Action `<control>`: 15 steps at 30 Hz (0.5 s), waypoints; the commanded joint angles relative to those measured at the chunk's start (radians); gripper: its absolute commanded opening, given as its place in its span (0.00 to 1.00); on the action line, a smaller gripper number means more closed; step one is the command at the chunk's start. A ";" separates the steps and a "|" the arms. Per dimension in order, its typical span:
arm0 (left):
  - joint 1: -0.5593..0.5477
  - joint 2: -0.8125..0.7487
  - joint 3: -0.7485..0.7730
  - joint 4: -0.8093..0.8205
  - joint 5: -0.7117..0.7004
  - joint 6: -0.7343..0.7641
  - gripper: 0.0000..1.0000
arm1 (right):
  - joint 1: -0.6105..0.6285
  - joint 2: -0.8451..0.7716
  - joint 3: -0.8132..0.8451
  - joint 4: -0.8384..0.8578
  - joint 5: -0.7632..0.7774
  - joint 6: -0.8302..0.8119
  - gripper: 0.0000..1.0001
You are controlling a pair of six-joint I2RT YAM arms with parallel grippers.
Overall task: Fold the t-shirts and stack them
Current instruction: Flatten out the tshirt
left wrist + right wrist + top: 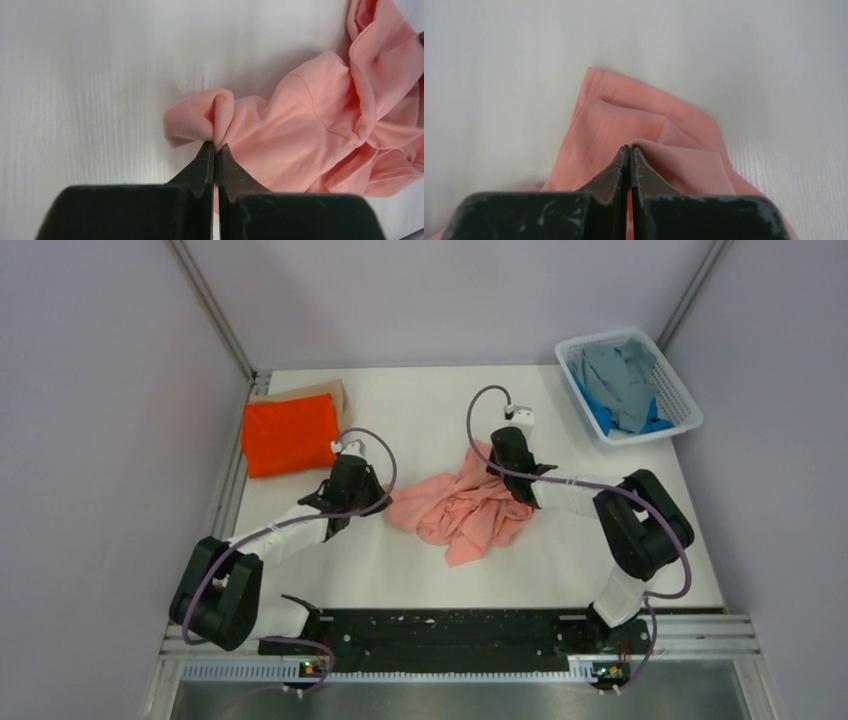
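Salmon pink t-shirt sits clamped in left end effector and right end effector.

I'm in a lab test cell: bare white tabletop, blank panel walls, aluminium rail at my base.

shirt ctr, basket rear-R, stack rear-L

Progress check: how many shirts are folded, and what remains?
Done: the orange shirt lies folded on the tan shirt. In hand: the left gripper and right gripper are each shut on an edge of the crumpled salmon pink shirt. Left: folding it, plus the grey shirt and blue shirt in the basket.
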 commanded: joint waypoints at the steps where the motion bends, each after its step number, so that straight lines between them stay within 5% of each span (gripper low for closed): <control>1: -0.003 -0.120 0.022 -0.042 -0.095 0.035 0.00 | 0.007 -0.153 0.020 0.074 0.066 -0.063 0.00; 9: -0.005 -0.354 0.128 -0.092 -0.114 0.092 0.00 | 0.007 -0.600 -0.077 0.154 0.060 -0.204 0.00; 15: -0.005 -0.543 0.302 -0.079 0.010 0.158 0.00 | 0.009 -0.867 0.040 0.031 -0.087 -0.232 0.00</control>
